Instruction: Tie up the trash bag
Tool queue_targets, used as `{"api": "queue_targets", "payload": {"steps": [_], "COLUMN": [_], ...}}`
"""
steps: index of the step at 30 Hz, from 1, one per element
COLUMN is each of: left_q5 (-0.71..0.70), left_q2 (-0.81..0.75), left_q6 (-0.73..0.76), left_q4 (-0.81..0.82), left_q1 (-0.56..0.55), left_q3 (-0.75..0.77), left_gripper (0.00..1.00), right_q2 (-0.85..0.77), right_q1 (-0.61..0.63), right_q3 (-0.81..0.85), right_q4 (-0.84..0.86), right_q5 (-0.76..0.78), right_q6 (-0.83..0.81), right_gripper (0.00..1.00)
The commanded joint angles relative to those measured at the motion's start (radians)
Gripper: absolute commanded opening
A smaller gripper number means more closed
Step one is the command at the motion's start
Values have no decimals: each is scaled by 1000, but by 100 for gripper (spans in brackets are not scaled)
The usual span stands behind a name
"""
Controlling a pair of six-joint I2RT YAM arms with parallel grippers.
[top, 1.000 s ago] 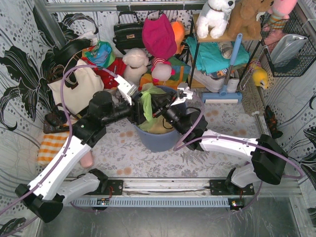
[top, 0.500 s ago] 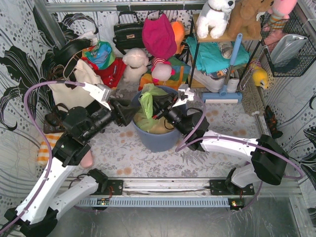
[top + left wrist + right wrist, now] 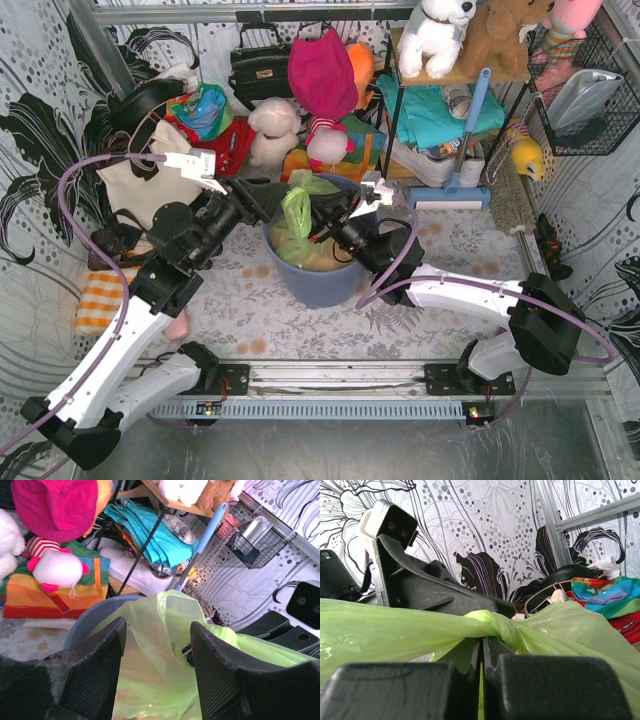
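The trash bag (image 3: 298,208) is thin light-green plastic standing in a blue-grey bin (image 3: 322,285), with brown paper showing through lower down. Its top is gathered into a twisted neck (image 3: 495,622). My right gripper (image 3: 320,217) reaches in from the right and is shut on a fold of the bag just under that twist (image 3: 482,645). My left gripper (image 3: 268,192) is at the bin's left rim, open. In the left wrist view its fingers (image 3: 100,670) stand on either side of a loose upright flap of the bag (image 3: 165,630) without pinching it.
A cream tote bag (image 3: 150,185) with black straps lies left of the bin. Plush toys (image 3: 275,130) and a pink hat (image 3: 322,72) crowd behind it. A metal rack (image 3: 440,120) and a blue mop handle (image 3: 470,120) stand back right. An orange chequered cloth (image 3: 100,300) is at the left.
My left gripper has pulled back leftward from over the bag to the bin's left rim and its jaws have spread a little. The right gripper keeps its hold in place.
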Motion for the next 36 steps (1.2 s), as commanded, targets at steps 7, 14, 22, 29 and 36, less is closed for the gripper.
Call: {"api": "queue_targets", "payload": {"steps": [7,14,22,29,36], "left_q5": [207,336,438,502,584], "left_q2": [69,74,78,84,87], "left_q6": [-42,-115,-210,-290,-362], "left_q4": [33,61,174,270,360], "left_q1": [-5,-5,-5,-5,-5], "left_q3": [43,-12,-84,-136,-184], "left_gripper": [62,62,63,64,66], "right_q2": [-19,-9,2,42,93], "right_q1": [-4,-4,-4,-4,-3], "right_q3": [-2,-6,-14,-6,21], "right_q4": [59,114,187,296,376], "right_q5": [-11,-20,-28,-17,4], "right_q6": [9,-19,-96,-175,-260], "right_gripper": [0,0,0,0,0]}}
